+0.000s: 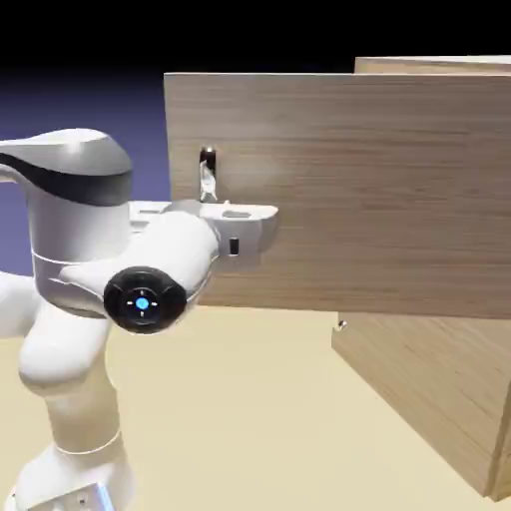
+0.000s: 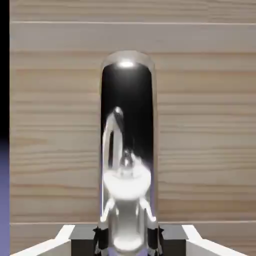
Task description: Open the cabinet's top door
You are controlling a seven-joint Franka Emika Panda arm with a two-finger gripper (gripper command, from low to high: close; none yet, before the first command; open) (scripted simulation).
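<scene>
Top door swung open, handle clamped by the gripper

The top door (image 1: 359, 190) is seen swung wide from the cabinet (image 1: 439, 399), toward the arm. Its silver handle (image 2: 128, 150) is pinched between the closed fingers of the gripper (image 2: 128, 239), near the door's free edge.

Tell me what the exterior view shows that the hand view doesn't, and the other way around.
Only the exterior view shows the white arm, the top door swung wide open toward the camera, the lower door shut beneath it, and the tan table. Only the hand view shows the handle close up, shiny and mirror-like, with the gripper shut on it. Both show the handle, the gripper at it, and the door's light wood grain.
</scene>
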